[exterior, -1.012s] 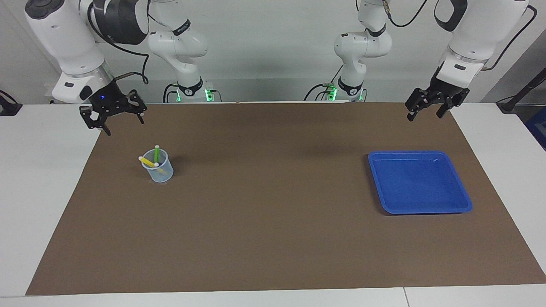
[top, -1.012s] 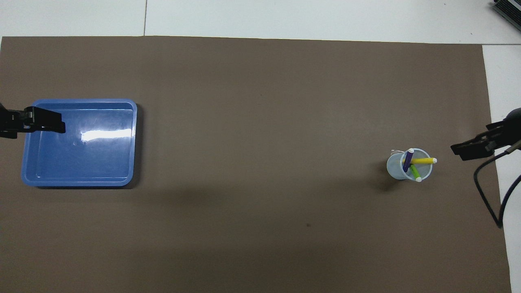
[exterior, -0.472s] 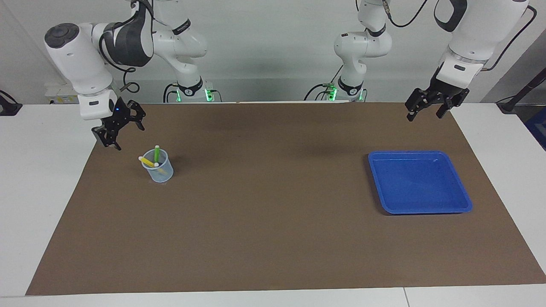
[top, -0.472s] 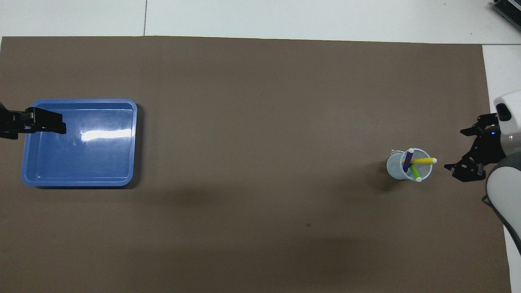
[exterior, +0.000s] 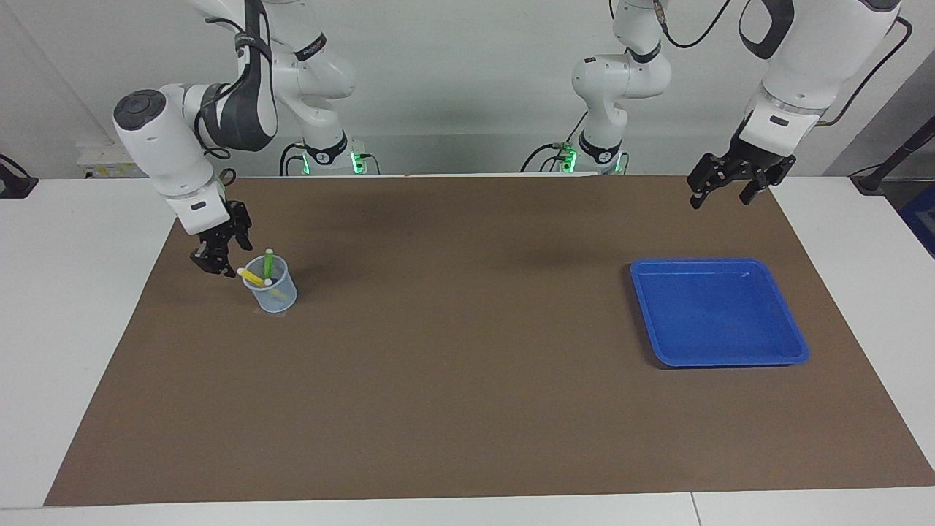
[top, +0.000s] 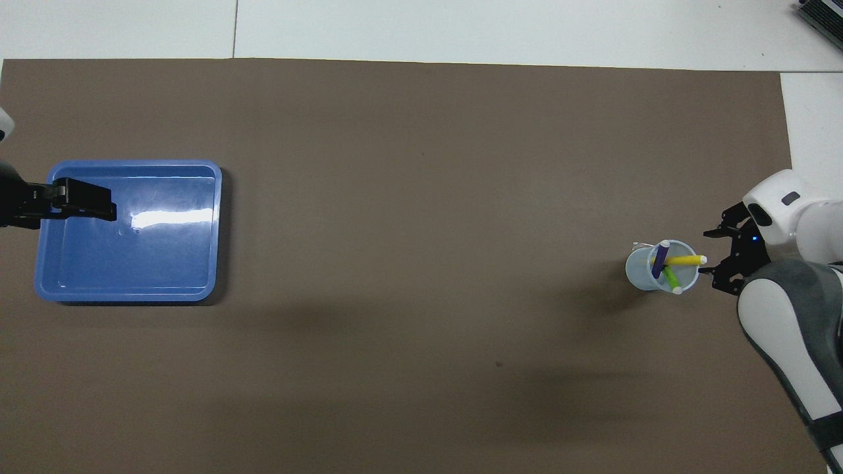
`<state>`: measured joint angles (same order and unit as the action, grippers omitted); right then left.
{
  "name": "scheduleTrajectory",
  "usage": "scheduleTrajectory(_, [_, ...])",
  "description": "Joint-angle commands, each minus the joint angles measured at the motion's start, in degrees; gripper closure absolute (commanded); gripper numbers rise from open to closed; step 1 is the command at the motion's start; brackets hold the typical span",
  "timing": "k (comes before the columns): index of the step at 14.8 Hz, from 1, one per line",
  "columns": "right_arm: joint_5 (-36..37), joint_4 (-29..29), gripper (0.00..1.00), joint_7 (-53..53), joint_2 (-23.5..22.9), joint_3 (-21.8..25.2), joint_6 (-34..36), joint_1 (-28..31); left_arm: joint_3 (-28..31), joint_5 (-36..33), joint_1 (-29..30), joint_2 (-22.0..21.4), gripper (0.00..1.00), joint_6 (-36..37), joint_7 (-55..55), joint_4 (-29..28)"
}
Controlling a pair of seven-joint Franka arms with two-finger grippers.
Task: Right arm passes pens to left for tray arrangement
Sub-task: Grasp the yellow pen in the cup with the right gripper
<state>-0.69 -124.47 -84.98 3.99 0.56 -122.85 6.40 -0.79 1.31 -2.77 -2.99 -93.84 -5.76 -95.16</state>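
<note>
Three pens stand in a translucent cup [exterior: 274, 292] at the right arm's end of the table. In the overhead view they are yellow [top: 685, 261], dark purple [top: 659, 258] and green [top: 672, 279]. The facing view shows the yellow pen [exterior: 252, 277] and the green pen [exterior: 269, 261]; the purple one is hidden there. My right gripper [exterior: 217, 261], blue-lit, is open, low beside the cup, just off the yellow pen's whitish end; it also shows in the overhead view [top: 714, 258]. My left gripper [exterior: 719, 191] is open and empty in the air by the blue tray [exterior: 719, 314].
The tray [top: 132, 263] is empty and lies on the brown mat [exterior: 467, 351] at the left arm's end. The left gripper [top: 99, 204] overlaps the tray's edge in the overhead view. White table borders the mat.
The right arm has swung down and in toward the cup, bringing its gripper from up beside the mat's edge to the yellow pen's end. The left gripper has shifted slightly.
</note>
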Motion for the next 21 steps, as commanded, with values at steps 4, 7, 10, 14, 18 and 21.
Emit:
scheduleTrajectory(4, [1.5,-2.8,0.5,-6.6,-1.6,-0.5,-5.1,0.8,0.5,0.7,-0.8,-1.3,0.0,-0.3,0.5,-1.8])
scheduleTrajectory(7, [1.5,-3.1,0.5,-9.1,-1.6,-0.5,-5.2,2.0,0.3,0.9,-1.0,-2.0,0.0,-1.9,0.4,-3.5])
scheduleTrajectory(10, [1.5,-3.9,0.5,-9.8,-1.6,-0.5,-6.8,2.0,0.1,3.0,-2.8,-6.9,0.0,-3.8,-0.4,-13.0])
scheduleTrajectory(14, [1.5,-4.9,0.53,-9.9,-1.6,-0.5,-7.8,2.0,0.0,4.3,-6.0,-11.2,0.0,-4.5,-5.0,-20.7])
scheduleTrajectory(18, [1.5,-4.9,0.72,-9.1,-1.6,-0.5,-7.8,1.8,0.2,12.7,-5.5,-12.7,0.0,-2.2,-10.2,-23.2])
scheduleTrajectory(21, [1.2,-4.7,1.0,-7.8,-1.6,-0.5,-7.4,2.0,0.1,17.8,-6.0,-16.0,0.0,-4.6,-12.9,-28.4])
